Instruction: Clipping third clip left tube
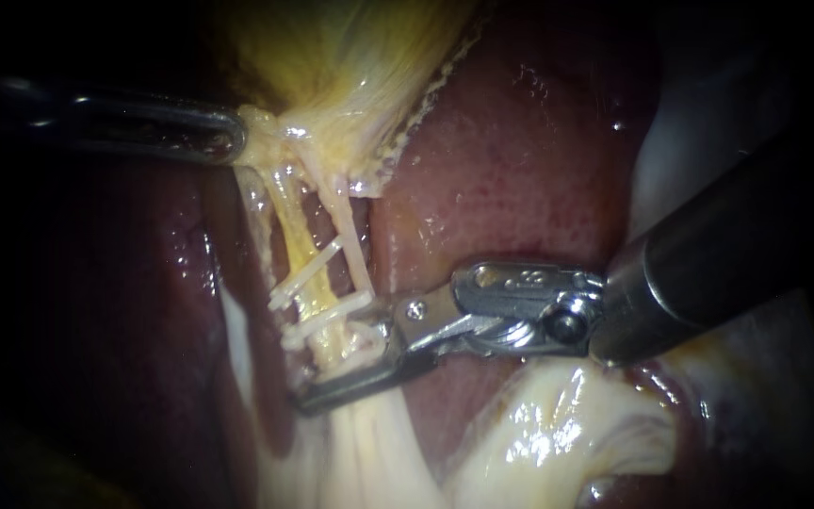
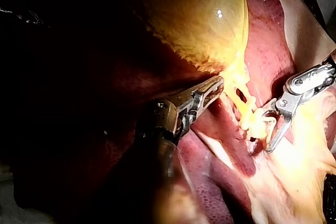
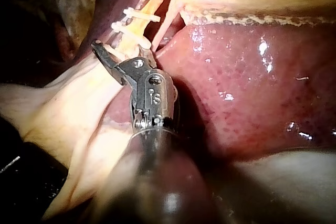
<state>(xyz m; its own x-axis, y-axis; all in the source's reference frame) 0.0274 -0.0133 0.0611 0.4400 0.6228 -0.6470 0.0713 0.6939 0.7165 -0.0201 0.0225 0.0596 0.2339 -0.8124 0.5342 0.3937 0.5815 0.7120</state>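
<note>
Right hand gapes astride the left tube below two clips; left hand clamps the gallbladder.

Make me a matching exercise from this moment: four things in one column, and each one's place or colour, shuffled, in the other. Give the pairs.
Things:
1. left instrument
2. right instrument
3. white clips
4. liver

Places and colours:
A. dark red, glistening
B. across the left tube
C. holding tissue at the neck of the gallbladder
D. astride the left tube, below the clips

Pairs: 1-C, 2-D, 3-B, 4-A.
</note>
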